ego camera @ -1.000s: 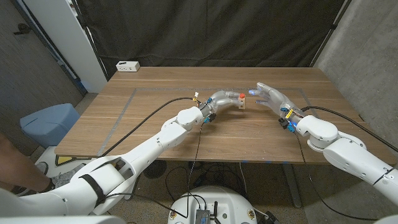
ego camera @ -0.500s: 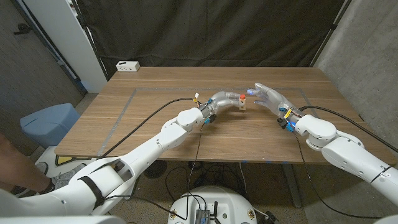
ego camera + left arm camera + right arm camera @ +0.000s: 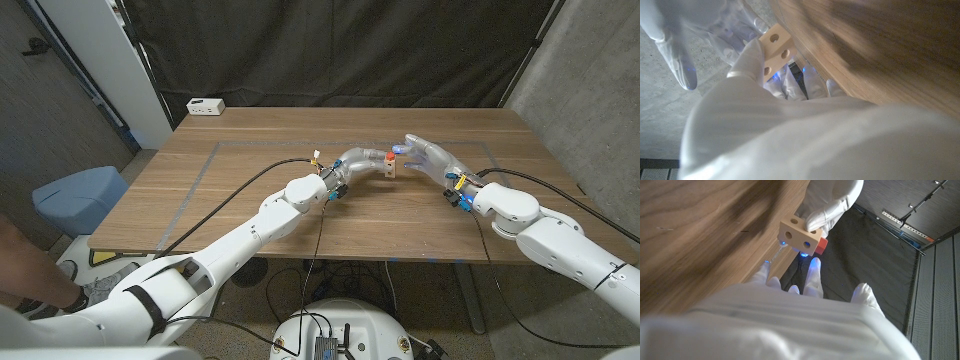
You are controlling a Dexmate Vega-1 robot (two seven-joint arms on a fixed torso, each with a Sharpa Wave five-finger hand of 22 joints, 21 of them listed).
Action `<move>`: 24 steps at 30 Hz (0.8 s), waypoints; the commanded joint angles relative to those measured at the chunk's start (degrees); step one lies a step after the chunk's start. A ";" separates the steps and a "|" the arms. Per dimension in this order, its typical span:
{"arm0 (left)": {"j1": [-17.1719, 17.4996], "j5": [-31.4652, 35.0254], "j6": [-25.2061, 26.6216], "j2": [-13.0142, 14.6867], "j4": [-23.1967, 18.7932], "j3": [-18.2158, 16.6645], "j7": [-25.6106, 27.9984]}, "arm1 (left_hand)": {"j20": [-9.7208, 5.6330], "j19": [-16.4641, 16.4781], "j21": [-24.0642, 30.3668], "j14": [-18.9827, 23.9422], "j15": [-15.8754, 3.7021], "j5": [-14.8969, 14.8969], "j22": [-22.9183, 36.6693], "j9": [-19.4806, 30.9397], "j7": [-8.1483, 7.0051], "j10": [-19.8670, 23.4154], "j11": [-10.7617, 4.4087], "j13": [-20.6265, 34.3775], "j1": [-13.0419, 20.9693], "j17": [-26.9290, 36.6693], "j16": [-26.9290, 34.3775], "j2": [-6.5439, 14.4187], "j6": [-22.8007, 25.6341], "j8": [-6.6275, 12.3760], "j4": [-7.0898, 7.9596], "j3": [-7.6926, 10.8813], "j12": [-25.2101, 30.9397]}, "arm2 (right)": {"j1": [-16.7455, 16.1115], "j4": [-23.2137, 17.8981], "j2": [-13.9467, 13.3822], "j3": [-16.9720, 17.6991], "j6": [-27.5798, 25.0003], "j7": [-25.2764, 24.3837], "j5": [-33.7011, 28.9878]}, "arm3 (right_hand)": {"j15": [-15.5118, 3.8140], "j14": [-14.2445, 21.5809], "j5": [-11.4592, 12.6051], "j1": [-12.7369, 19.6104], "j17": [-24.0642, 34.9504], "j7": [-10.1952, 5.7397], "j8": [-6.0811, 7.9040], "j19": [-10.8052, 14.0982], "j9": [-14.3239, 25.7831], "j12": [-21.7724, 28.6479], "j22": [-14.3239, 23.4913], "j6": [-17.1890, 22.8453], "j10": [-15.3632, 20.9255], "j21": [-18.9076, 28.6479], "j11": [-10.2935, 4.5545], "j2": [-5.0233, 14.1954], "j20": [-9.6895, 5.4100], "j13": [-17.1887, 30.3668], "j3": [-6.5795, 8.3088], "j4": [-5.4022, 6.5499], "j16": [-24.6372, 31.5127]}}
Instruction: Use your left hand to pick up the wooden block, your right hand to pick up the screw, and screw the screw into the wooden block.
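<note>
The left hand grips the wooden block above the middle of the table, a red screw at its 12 o'clock. At its 3 o'clock, the right hand reaches in, fingers loosely spread, holding nothing.
</note>
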 commanded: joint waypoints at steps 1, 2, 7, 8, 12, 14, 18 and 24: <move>-0.03 0.10 -0.07 0.00 0.00 -0.02 0.05 | 0.14 0.20 0.39 0.48 -2.83 0.20 0.11 0.12 1.02 0.35 0.00 8.00 -4.46 0.15 0.24 5.63 1.57 0.46 4.04 4.38 3.48 | 1.81 0.77 -0.27 -1.35 -0.61 1.94 0.41 | 0.06 -4.53 0.27 -0.65 0.24 0.37 0.43 -0.38 -0.05 0.24 0.11 0.69 -1.36 -0.04 -0.16 -0.16 0.29 0.06 -0.24 0.14 0.15; -0.04 0.12 -0.08 0.00 0.01 -0.02 0.06 | 0.13 0.21 0.39 0.50 -2.85 0.20 0.11 0.12 1.02 0.28 0.02 8.00 -4.43 0.13 0.24 5.57 1.55 0.45 4.00 4.38 3.46 | 1.96 0.91 -0.31 -1.49 -0.49 2.18 0.28 | 0.06 -4.52 0.28 -0.67 0.24 0.38 0.45 -0.40 -0.05 0.26 0.11 0.72 -1.35 -0.03 -0.16 -0.16 0.31 0.06 -0.25 0.16 0.17; -0.06 0.05 -0.08 -0.03 0.09 -0.07 0.06 | 0.12 0.21 0.39 0.46 -2.76 0.19 0.11 0.12 0.93 0.30 -0.03 7.94 -4.47 0.17 0.26 5.62 1.54 0.44 4.04 4.35 3.43 | 2.34 0.88 -0.31 -1.77 -0.97 2.30 0.53 | 0.00 -4.53 0.33 -0.87 0.26 0.51 0.68 -0.51 -0.07 0.43 0.11 1.23 -1.16 0.03 -0.19 -0.13 0.29 0.05 -0.32 0.29 0.26; -0.06 0.01 -0.11 -0.03 0.13 -0.07 -0.01 | 0.13 0.21 0.39 0.48 -2.76 0.20 0.11 0.12 0.92 0.32 -0.04 7.94 -4.47 0.18 0.26 5.64 1.52 0.44 4.05 4.36 3.44 | 2.37 0.82 -0.33 -1.80 -1.07 2.27 0.59 | 0.00 -4.53 0.34 -0.91 0.26 0.61 0.75 -0.51 -0.08 0.46 0.11 1.38 -1.12 0.05 -0.16 -0.12 0.30 0.05 -0.33 0.31 0.27; -0.05 -0.04 -0.08 -0.05 0.20 -0.07 -0.03 | 0.13 0.20 0.39 0.51 -2.75 0.20 0.11 0.12 0.93 0.31 -0.06 7.95 -4.47 0.16 0.26 5.65 1.54 0.45 4.06 4.38 3.44 | 2.50 0.91 -0.44 -1.93 -0.95 2.50 0.55 | -0.12 -4.53 0.41 -1.07 0.25 0.79 1.14 -0.59 -0.08 0.64 0.11 2.35 -0.83 0.14 -0.30 -0.08 0.32 0.04 -0.39 0.42 0.36; -0.02 -0.08 -0.11 -0.04 0.19 -0.11 -0.02 | 0.09 0.19 0.38 0.56 -2.80 0.20 0.11 0.12 0.92 0.39 -0.02 7.92 -4.45 0.16 0.28 5.61 1.51 0.44 4.02 4.38 3.46 | 2.58 0.92 -0.38 -2.02 -1.09 2.39 0.58 | -0.21 -4.56 0.44 -1.12 0.24 0.83 1.26 -0.59 -0.08 0.72 0.11 2.63 -0.68 0.17 -0.40 -0.05 0.22 0.04 -0.39 0.45 0.37; -0.02 -0.11 -0.14 -0.02 0.23 -0.11 -0.09 | 0.10 0.21 0.39 0.50 -2.85 0.21 0.11 0.12 0.92 0.34 -0.03 7.92 -4.43 0.14 0.25 5.59 1.58 0.46 4.00 4.39 3.44 | 2.74 1.06 -0.27 -2.16 -1.04 2.48 0.66 | -0.19 -4.50 0.51 -1.17 0.22 0.95 1.48 -0.62 -0.06 0.80 0.11 3.23 -0.53 0.22 -0.53 0.09 0.21 0.03 -0.37 0.52 0.44; -0.07 -0.13 -0.26 -0.09 0.45 -0.13 -0.10 | 0.15 0.19 0.38 0.47 -2.79 0.21 0.11 0.12 0.94 0.30 -0.05 7.94 -4.43 0.16 0.25 5.64 1.47 0.42 4.02 4.40 3.44 | 2.82 1.16 -0.21 -2.28 -0.91 2.33 0.56 | -0.20 -4.48 0.59 -1.22 0.19 0.92 1.73 -0.66 -0.03 0.96 0.11 3.91 -0.12 0.28 -0.52 0.20 0.15 0.03 -0.35 0.59 0.50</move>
